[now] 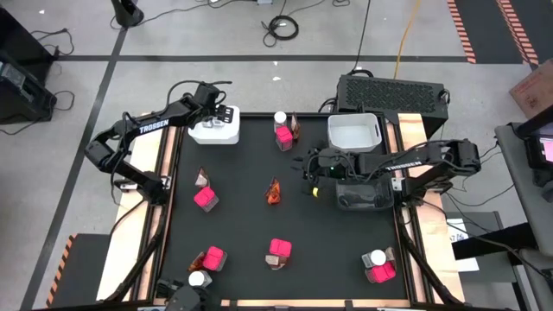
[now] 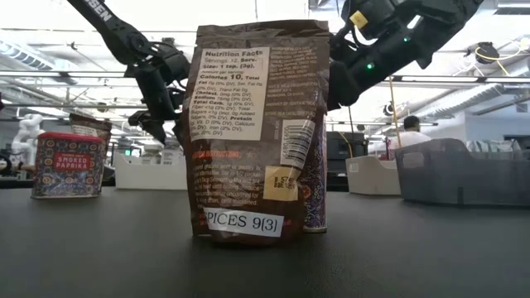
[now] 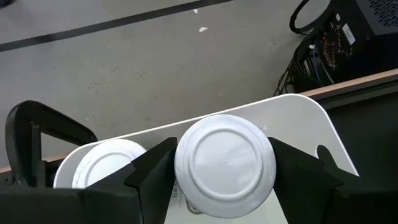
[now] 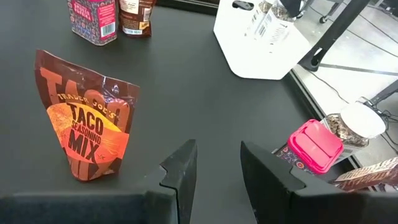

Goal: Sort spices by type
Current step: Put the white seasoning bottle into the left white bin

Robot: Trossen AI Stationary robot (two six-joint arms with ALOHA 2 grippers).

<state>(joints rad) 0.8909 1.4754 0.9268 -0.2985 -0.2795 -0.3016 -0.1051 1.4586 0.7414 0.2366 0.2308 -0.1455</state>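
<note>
Overhead, I see my left gripper [image 1: 223, 117] over the white bin [image 1: 204, 132] at the table's far-left corner. Its wrist camera shows its fingers [image 3: 152, 165] flanking a white-capped jar [image 3: 225, 163], a second cap [image 3: 106, 165] beside it inside the bin; whether the fingers press the jar I cannot tell. My right gripper [image 1: 308, 168] hovers right of centre with its fingers [image 4: 183, 165] slightly apart and holding nothing, facing the taco seasoning sachet [image 4: 87, 118] that stands upright mid-table. The remaining spices are scattered: pink boxes [image 1: 206, 198] with sachets at left and along the near edge, and a jar with a pink box [image 1: 378, 269] near right. An empty white bin [image 1: 354, 131] sits far right.
</note>
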